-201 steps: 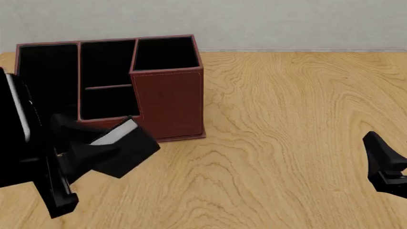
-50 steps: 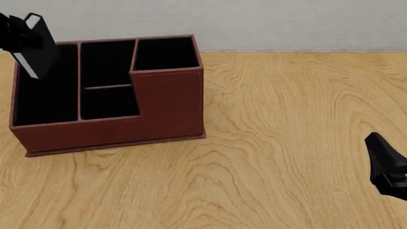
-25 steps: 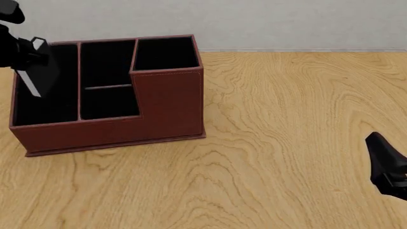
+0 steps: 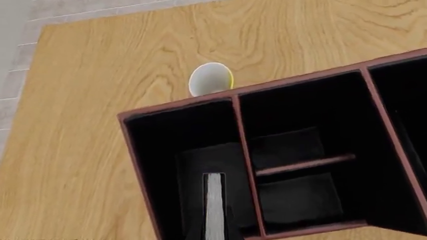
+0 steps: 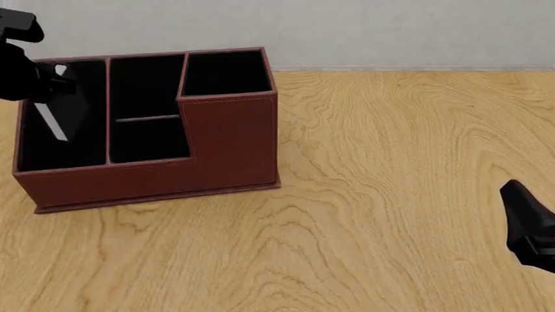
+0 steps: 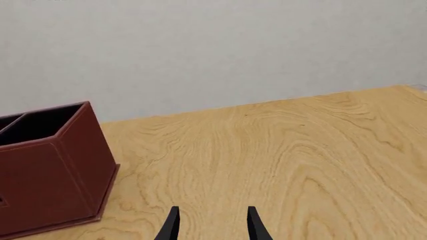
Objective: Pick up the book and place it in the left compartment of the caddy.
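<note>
Over at the far left of the wooden table (image 5: 390, 195), the left gripper (image 5: 48, 81) hangs above the caddy (image 5: 147, 175) with the book (image 5: 62, 107) clamped between its fingers. The book is tilted, its pale page edge facing the near side, and its lower part sits down inside the left compartment (image 5: 43, 146), the long black-lined slot at the caddy's left end; I cannot tell whether it touches the floor of the slot. Seen from the left wrist view, the book's white page edge (image 4: 213, 205) stands as a narrow strip inside that same compartment (image 4: 160, 165), with the two small middle sections just beside it across a thin reddish wall. Beyond the caddy's far wall a small cup (image 4: 210, 79) with a white inside and a yellow rim stands on the table, just beside the box. The right gripper (image 6: 210, 227) waits well apart, low at the near right of the table, its two dark fingers parted by a modest gap with nothing between them, pointing across bare wood toward the wall behind the table.
</note>
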`<control>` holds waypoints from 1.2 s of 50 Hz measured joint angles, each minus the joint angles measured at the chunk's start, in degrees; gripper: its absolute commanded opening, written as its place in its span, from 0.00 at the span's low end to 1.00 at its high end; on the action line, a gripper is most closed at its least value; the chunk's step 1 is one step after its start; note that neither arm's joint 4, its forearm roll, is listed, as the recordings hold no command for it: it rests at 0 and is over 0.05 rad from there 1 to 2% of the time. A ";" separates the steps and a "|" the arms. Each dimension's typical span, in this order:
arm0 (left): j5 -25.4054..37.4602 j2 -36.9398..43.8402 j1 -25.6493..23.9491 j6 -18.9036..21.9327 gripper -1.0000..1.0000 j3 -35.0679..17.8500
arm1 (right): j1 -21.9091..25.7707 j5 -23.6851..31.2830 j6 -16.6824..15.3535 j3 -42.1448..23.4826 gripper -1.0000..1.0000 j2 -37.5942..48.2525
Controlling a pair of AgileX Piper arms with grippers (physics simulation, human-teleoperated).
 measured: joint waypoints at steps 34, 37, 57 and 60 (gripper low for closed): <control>-4.47 3.17 0.36 -2.23 0.00 2.19 | -0.41 0.55 0.54 0.01 1.00 -0.83; -4.69 3.47 0.39 -2.36 0.00 2.23 | -0.43 0.55 0.56 0.01 1.00 -0.85; -6.64 5.81 1.27 -1.74 0.00 2.83 | -0.51 0.56 0.53 -0.01 1.00 -0.81; -6.99 6.44 1.60 -1.37 0.00 2.86 | -0.53 0.61 0.55 -0.01 1.00 -0.85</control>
